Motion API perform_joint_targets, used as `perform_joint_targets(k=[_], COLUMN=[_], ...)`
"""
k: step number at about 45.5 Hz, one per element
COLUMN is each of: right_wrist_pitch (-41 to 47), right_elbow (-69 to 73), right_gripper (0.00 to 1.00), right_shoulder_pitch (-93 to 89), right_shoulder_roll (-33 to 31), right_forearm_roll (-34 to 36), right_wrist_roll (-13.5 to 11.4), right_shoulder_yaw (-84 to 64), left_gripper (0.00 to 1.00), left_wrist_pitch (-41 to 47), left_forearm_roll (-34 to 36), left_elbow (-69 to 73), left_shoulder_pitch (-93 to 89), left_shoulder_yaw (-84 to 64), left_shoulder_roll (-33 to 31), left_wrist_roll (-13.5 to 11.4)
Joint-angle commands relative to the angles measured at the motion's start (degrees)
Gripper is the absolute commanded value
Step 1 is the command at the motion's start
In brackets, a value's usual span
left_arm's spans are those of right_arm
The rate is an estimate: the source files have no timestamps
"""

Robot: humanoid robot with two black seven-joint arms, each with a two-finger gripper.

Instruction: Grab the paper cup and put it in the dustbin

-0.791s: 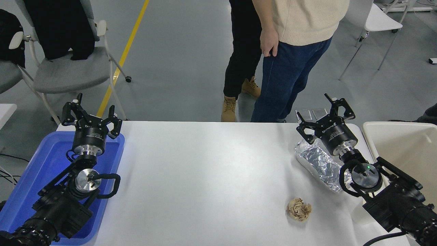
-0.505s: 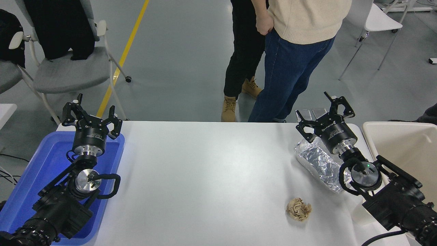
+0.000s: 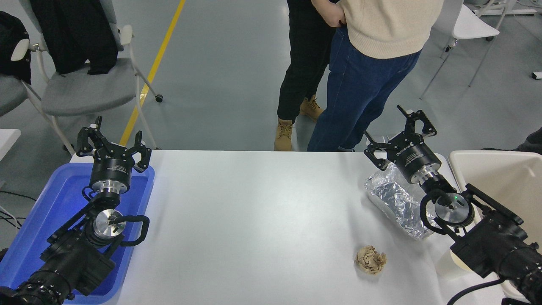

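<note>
From the head view, the paper cup point(image 3: 449, 263) stands near the white table's point(image 3: 254, 220) front right corner, mostly hidden under the right arm, so only a slice of white wall and cream rim shows. The right gripper point(image 3: 400, 129) hangs empty with its fingers spread, out past the table's far edge above the end of the silver foil tray point(image 3: 398, 201), well apart from the cup. The left gripper point(image 3: 113, 142), also spread and empty, is parked over the blue tray point(image 3: 25, 228) at the lower left. The cup looks light and thin-walled (a hard squeeze would likely buckle it), so a gentle pinch across the rim or upper wall seems the best hold; being so light, it could tip or skid if nudged. The dustbin point(image 3: 499, 161) sits just off the table's right edge, near the cup, so the carry should be short. Room is tight there: the foil tray lies just beyond the cup, a crumpled brown paper ball point(image 3: 370, 259) rests to its left, and the table edge is close. Two people stand at the far side.
</note>
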Motion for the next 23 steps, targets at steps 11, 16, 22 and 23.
perform_joint_targets(k=[11,16,22,23], right_wrist_pitch=[-1.64,-1.38,-1.38,-1.29], right_elbow=[9.56,11.58,17.47,18.7], right_gripper=[1.0,1.0,1.0,1.0], right_shoulder_pitch=[29.08,39.37,48.33,49.82], right_shoulder_roll=[-15.32,-15.33,-15.15,-15.15], right_forearm_roll=[-11.03,-11.21,-14.45,-15.42], right_wrist_roll=[-1.23,-1.15,-1.06,-1.06], right_shoulder_yaw=[-40.55,-57.34,-69.74,-71.5], left_gripper=[0.99,0.99,0.99,0.99], left_wrist_pitch=[0.0,0.0,0.0,0.0], left_forearm_roll=[-0.01,-0.01,0.08,0.08], left_elbow=[0.0,-0.09,0.0,-0.09], left_shoulder_pitch=[0.01,0.01,0.01,0.01], left_shoulder_yaw=[0.0,0.09,0.09,0.09], left_shoulder_roll=[0.0,0.0,0.0,0.0], left_wrist_roll=[-0.01,-0.1,-0.01,-0.01])
